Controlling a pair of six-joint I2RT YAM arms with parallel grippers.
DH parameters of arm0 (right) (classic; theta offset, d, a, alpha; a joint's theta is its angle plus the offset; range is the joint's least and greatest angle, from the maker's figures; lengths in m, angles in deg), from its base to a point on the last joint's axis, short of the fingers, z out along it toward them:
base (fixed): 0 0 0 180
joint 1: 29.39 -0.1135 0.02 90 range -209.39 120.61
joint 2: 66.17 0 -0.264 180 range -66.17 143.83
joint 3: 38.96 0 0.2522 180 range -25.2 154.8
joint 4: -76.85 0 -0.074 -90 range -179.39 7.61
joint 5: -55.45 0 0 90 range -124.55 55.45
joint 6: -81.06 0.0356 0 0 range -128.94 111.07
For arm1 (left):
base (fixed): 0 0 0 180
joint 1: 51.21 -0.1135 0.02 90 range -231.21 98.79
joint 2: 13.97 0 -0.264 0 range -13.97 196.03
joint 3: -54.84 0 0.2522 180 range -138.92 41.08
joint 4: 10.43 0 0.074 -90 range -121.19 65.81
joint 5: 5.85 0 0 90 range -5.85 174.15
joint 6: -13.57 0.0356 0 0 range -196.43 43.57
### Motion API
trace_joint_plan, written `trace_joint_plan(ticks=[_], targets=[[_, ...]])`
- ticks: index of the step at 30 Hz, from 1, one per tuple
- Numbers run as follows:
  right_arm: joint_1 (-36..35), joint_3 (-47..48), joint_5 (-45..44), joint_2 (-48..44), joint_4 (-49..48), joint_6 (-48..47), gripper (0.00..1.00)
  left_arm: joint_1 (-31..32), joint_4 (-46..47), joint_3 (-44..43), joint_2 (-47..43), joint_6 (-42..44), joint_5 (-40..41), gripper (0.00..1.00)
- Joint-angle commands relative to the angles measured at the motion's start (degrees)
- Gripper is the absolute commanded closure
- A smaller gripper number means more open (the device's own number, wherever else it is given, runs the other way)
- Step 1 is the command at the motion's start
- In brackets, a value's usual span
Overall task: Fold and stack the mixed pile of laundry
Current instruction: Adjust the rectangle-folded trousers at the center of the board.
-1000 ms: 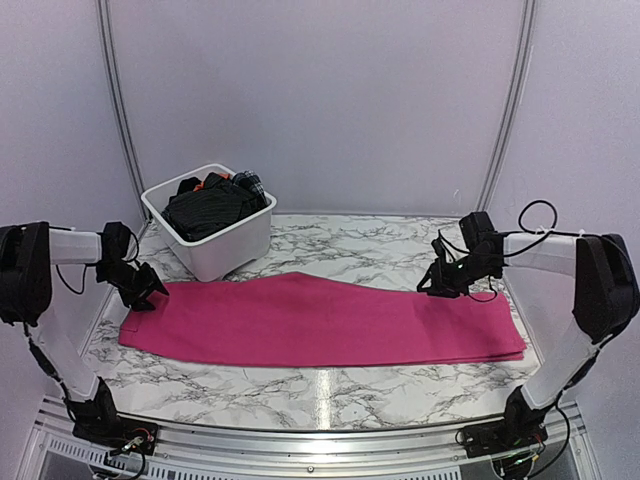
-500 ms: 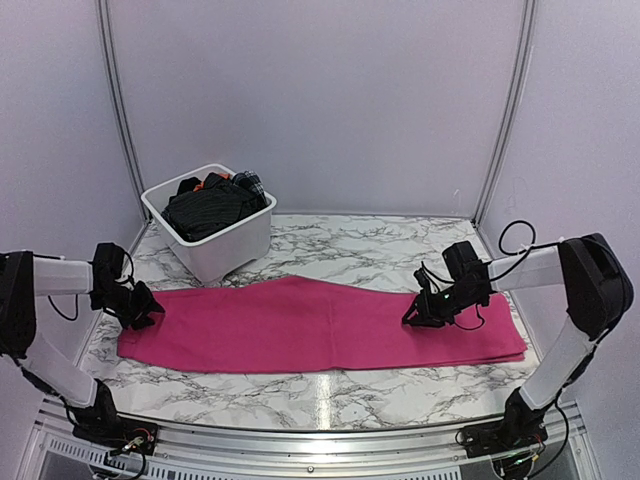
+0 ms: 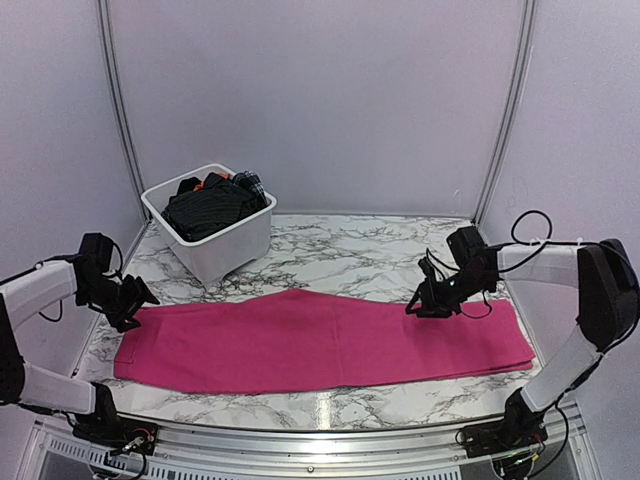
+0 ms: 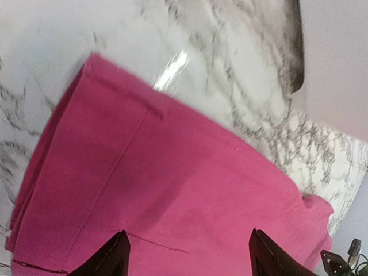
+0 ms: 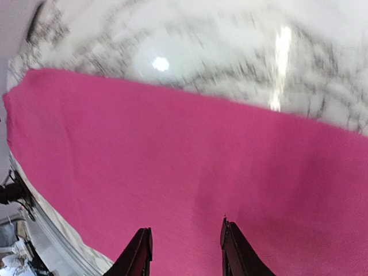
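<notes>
Pink cloth lies flat, its long edges running across the table front. Left gripper over its left end, jaws wide, empty. Right gripper at its far edge, narrower gap, empty. Marble shows behind. Tub far left holds black shirt.

This is looking like a robot lab. Plain white walls and metal poles are standing around a marble desk. A left arm and a right arm are sitting bolted at its near edge.
</notes>
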Motion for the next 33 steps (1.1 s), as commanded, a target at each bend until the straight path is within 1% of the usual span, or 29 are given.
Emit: trace_joint_plan(ticks=[1, 7, 12, 15, 18, 21, 26, 33], targets=[[-1.5, 13.5, 2.5, 2.8, -2.3, -1.5, 0.59, -4.0, -2.7, -5.2, 5.9, 1.1, 1.5, 0.24], [-7.9, 31.9, 4.2, 14.8, -2.5, -2.7, 0.56, -8.0, -1.1, -9.0, 10.7, 4.7, 1.0, 0.21], [-14.8, 46.4, 4.8, 26.8, -0.2, -3.3, 0.55, -10.1, -0.3, -8.1, 13.3, 6.4, -0.1, 0.21], [-17.9, 52.8, 4.5, 33.8, 2.0, -4.2, 0.53, -10.7, -0.2, -8.2, 13.1, 7.1, 0.6, 0.21], [-20.0, 56.2, 4.3, 37.7, 3.1, -4.5, 0.50, -10.8, -0.2, -7.7, 13.7, 7.9, 0.9, 0.22], [-21.1, 57.3, 4.1, 40.3, 3.1, -4.3, 0.48, -11.4, -0.3, -6.9, 14.3, 8.2, 2.4, 0.23], [-22.0, 59.2, 5.5, 43.6, 3.0, -4.0, 0.45, -11.7, -0.2, -6.6, 16.0, 8.3, 3.5, 0.16], [-22.7, 62.6, 7.8, 47.6, 1.2, -1.9, 0.46, -11.7, -0.1, -8.5, 18.3, 9.7, 2.4, 0.13]])
